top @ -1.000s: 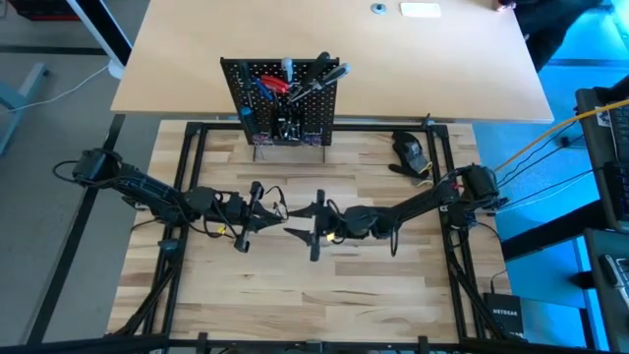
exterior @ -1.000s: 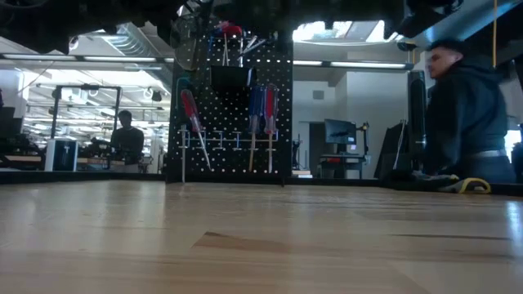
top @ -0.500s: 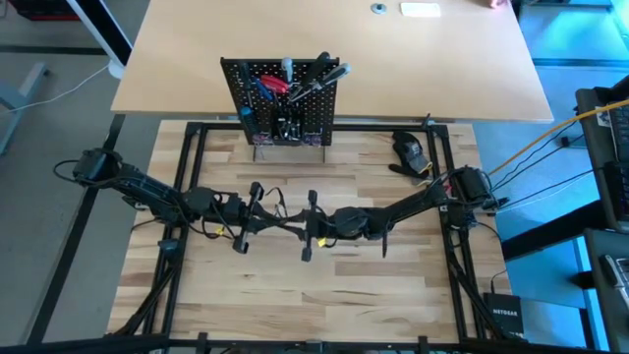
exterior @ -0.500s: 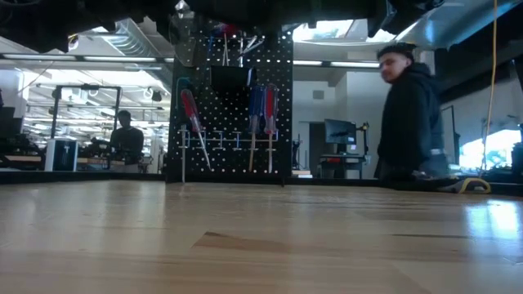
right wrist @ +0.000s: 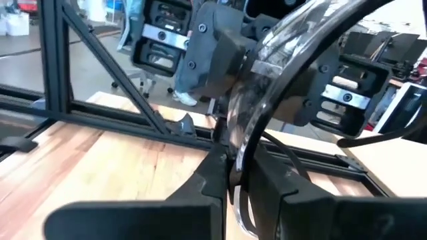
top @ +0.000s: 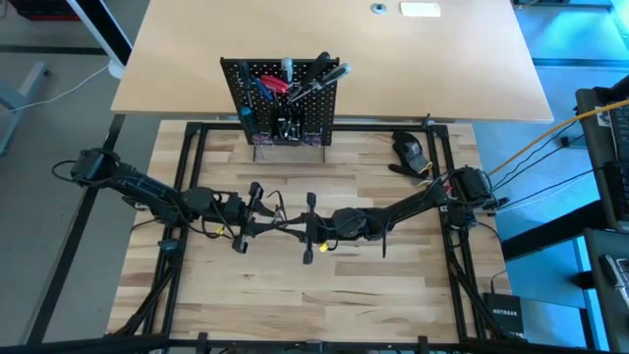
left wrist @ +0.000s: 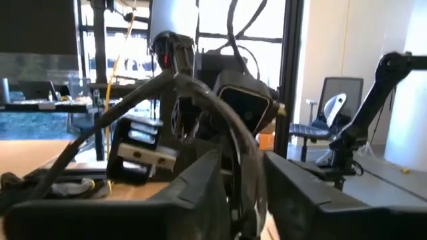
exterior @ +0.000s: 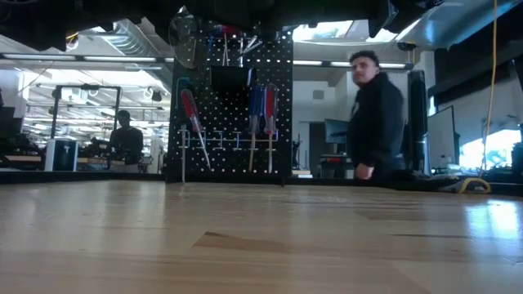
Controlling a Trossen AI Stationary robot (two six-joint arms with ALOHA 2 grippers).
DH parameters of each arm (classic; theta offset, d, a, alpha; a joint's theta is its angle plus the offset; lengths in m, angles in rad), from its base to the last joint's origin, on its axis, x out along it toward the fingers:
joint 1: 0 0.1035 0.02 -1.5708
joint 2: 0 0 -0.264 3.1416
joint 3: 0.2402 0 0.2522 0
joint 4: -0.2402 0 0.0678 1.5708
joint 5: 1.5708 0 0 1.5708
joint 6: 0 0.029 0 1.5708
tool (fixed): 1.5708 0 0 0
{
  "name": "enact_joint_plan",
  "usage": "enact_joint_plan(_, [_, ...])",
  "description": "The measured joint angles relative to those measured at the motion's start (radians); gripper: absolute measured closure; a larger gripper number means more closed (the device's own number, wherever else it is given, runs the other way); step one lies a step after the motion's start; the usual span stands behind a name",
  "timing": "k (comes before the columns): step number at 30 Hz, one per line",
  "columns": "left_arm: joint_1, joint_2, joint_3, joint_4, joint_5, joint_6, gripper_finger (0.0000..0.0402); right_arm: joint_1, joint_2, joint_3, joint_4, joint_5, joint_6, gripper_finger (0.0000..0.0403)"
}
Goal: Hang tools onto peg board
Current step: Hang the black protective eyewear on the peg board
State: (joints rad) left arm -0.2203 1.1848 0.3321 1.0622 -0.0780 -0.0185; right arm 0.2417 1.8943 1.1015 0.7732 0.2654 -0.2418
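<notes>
The black peg board (top: 285, 98) stands at the table's far side on its wire feet. Red and blue screwdrivers (exterior: 256, 106) hang on it, along with other tools. Over the middle of the table my two grippers meet tip to tip. My right gripper (top: 300, 228) is shut on a pair of clear safety glasses. My left gripper (top: 277, 224) is open, and its fingers stand on either side of the same glasses (left wrist: 230, 130). I cannot tell whether they touch them. My right gripper pinches the glasses between its two fingers. The fingers lie level and come from the table's right side. The glasses are clear of the table and arc upward from the fingers toward my left gripper.
A dark mouse-like lump (top: 411, 149) lies at the far right, inside the black frame rails (top: 197, 147). A pale tabletop (top: 393, 69) lies beyond the peg board. A person (exterior: 376, 114) stands in the room behind the table.
My right gripper has closed in on my left gripper, toward the table's left, and has rolled a little about its own line. My left gripper has stayed in place. Behind the table, the person has walked leftward in the low view.
</notes>
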Motion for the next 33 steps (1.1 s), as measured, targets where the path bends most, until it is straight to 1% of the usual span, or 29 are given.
enact_joint_plan(3, [-0.005, -0.055, 0.0, -0.101, -0.002, 0.004, 0.0268, 0.001, -0.017, -0.001, -0.029, -0.005, -0.002, 0.0366])
enact_joint_plan(6, [-0.009, -0.128, 0.0, -0.24, -0.004, 0.061, 0.025, 0.008, -0.05, -0.001, -0.091, -0.002, -0.003, 0.0365])
enact_joint_plan(10, [-0.006, -0.244, 0.0, -0.409, -0.006, 0.116, 0.0244, 0.008, -0.085, -0.001, -0.179, 0.031, -0.02, 0.0365])
enact_joint_plan(13, [-0.007, -0.334, 0.0, -0.601, -0.008, 0.112, 0.0246, 0.009, -0.105, -0.002, -0.182, 0.028, -0.018, 0.0365])
enact_joint_plan(16, [-0.007, -0.413, 0.0, -0.774, -0.03, 0.055, 0.025, 0.015, -0.117, -0.002, -0.178, -0.024, 0.0, 0.0365])
enact_joint_plan(18, [-0.007, -0.449, 0.0, -0.874, -0.043, 0.027, 0.025, 0.016, -0.119, -0.002, -0.188, -0.092, 0.003, 0.0365])
enact_joint_plan(21, [-0.007, -0.472, 0.0, -0.95, -0.059, 0.009, 0.0251, -0.003, -0.119, -0.002, -0.211, -0.166, -0.001, 0.0365])
enact_joint_plan(24, [-0.007, -0.473, 0.0, -0.995, -0.086, -0.032, 0.0251, -0.057, -0.119, -0.002, -0.25, -0.247, -0.008, 0.0365])
enact_joint_plan(26, [-0.007, -0.471, 0.0, -1.029, -0.096, -0.066, 0.0251, -0.096, -0.119, -0.015, -0.256, -0.299, -0.038, 0.0365])
enact_joint_plan(28, [-0.007, -0.466, 0.0, -1.055, -0.122, -0.092, 0.0251, -0.135, -0.119, -0.028, -0.263, -0.374, -0.07, 0.0365])
enact_joint_plan(29, [-0.007, -0.463, 0.0, -1.066, -0.133, -0.107, 0.0251, -0.153, -0.119, -0.033, -0.279, -0.389, -0.08, 0.0365])
enact_joint_plan(31, [-0.007, -0.456, 0.0, -1.105, -0.167, -0.136, 0.0251, -0.186, -0.116, -0.041, -0.316, -0.351, -0.095, 0.0364])
enact_joint_plan(33, [-0.007, -0.447, -0.004, -1.111, -0.216, -0.176, 0.0251, -0.22, -0.113, -0.059, -0.342, -0.271, -0.12, 0.0364])
